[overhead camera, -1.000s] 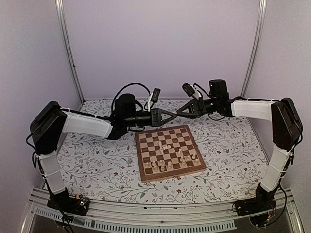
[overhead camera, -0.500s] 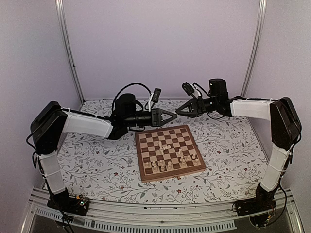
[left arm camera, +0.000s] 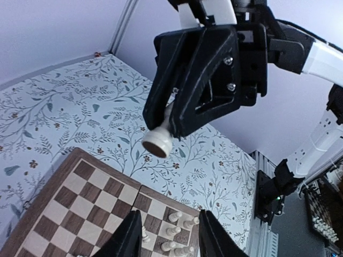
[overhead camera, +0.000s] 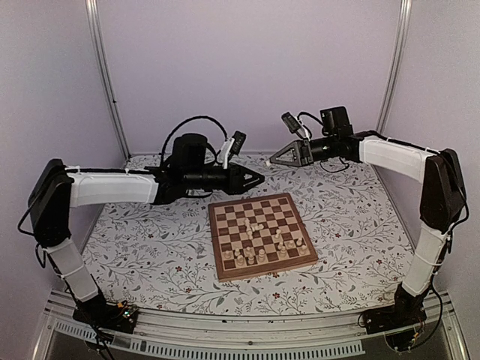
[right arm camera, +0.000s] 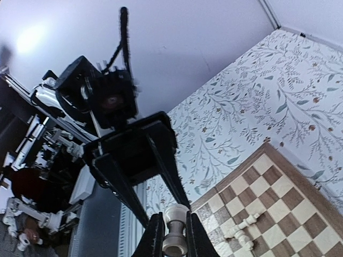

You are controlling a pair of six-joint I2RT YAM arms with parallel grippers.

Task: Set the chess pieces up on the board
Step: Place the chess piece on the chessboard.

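Note:
The board (overhead camera: 247,210) lies at the table's middle on the floral cloth. Several cream chess pieces (overhead camera: 262,251) stand on its near right squares, and some lie toppled near its middle (overhead camera: 255,226). My right gripper (overhead camera: 273,160) hovers above the board's far edge, shut on one cream piece (right arm camera: 174,230), which also shows in the left wrist view (left arm camera: 158,141). My left gripper (overhead camera: 259,178) is open and empty just below and left of it, pointing at it. Both of its fingers (right arm camera: 172,170) show in the right wrist view. The left wrist view shows the board (left arm camera: 69,198) and standing pieces (left arm camera: 179,230) below.
A floral tablecloth (overhead camera: 150,240) covers the table. Metal frame posts (overhead camera: 105,75) stand at the back corners against the pale walls. Both arms reach in over the table's far half, tips close together above the board's back edge.
The two gripper tips were almost touching. They have since separated: the right gripper rose and drew back with the piece, and the left arm drew back and pulled slightly left.

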